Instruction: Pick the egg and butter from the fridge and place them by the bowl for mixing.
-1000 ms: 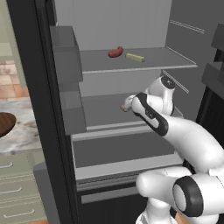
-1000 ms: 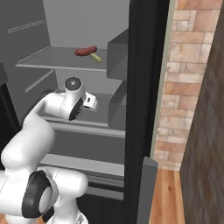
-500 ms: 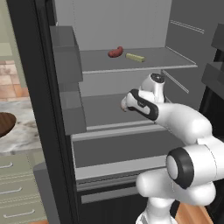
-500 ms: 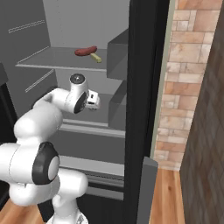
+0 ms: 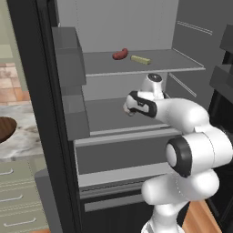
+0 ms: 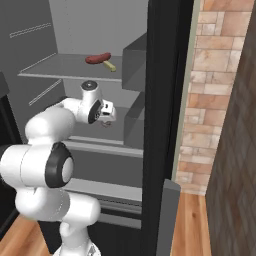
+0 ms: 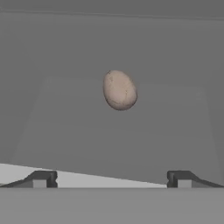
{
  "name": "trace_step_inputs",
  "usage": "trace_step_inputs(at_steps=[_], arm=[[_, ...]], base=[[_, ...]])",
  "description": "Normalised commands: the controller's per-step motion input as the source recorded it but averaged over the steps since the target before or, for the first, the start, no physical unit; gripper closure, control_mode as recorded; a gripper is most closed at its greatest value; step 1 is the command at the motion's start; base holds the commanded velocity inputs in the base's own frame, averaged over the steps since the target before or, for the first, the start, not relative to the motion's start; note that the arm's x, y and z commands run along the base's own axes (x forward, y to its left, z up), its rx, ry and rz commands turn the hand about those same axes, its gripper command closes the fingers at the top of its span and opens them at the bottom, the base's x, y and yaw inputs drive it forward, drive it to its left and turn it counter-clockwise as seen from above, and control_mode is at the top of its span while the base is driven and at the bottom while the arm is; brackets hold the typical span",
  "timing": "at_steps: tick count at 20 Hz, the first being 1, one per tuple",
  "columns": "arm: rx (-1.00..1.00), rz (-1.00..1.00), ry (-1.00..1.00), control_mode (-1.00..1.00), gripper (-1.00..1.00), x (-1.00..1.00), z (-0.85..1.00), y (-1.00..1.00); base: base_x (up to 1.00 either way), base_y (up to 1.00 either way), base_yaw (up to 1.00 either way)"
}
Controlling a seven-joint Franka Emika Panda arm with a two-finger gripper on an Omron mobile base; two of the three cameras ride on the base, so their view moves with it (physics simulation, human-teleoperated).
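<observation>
I see the egg [image 7: 120, 90] lying alone on the fridge's [image 5: 191, 41] middle shelf, long axis running near-to-far, slightly tilted. My pincer [image 7: 111, 179] is spread wide, holds nothing and touches nothing, short of the egg with clear shelf between. On the shelf above, the butter [image 5: 140, 59] lies right of a red sausage [image 5: 120, 54].

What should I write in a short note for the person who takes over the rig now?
Gripper: open, empty, inside the fridge, pointing at the egg.
Egg: on the middle shelf, ahead of the fingertips, not touched.
Butter: on the upper shelf, beside a red sausage.
Bowl: on the counter at the left, partly in view.
Done: fridge is open, arm is reaching in.
Left: grasp the egg, put it by the bowl, then the same for the butter.
</observation>
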Motion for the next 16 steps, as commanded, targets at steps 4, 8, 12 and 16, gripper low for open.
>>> trace_step_inputs(at_steps=[4, 8, 12, 16], arm=[[0.00, 0.00, 0.00, -1.00, -1.00, 0.27, -0.26, 0.00], [0.00, 0.00, 0.00, -1.00, -1.00, 0.32, -0.22, 0.01], [0.00, 0.00, 0.00, -1.00, -1.00, 0.31, -0.16, 0.03], [0.00, 0.00, 0.00, -1.00, -1.00, 0.28, -0.14, 0.04]], base=[[0.00, 0.00, 0.00], [0.00, 0.00, 0.00], [0.00, 0.00, 0.00], [0.00, 0.00, 0.00]])
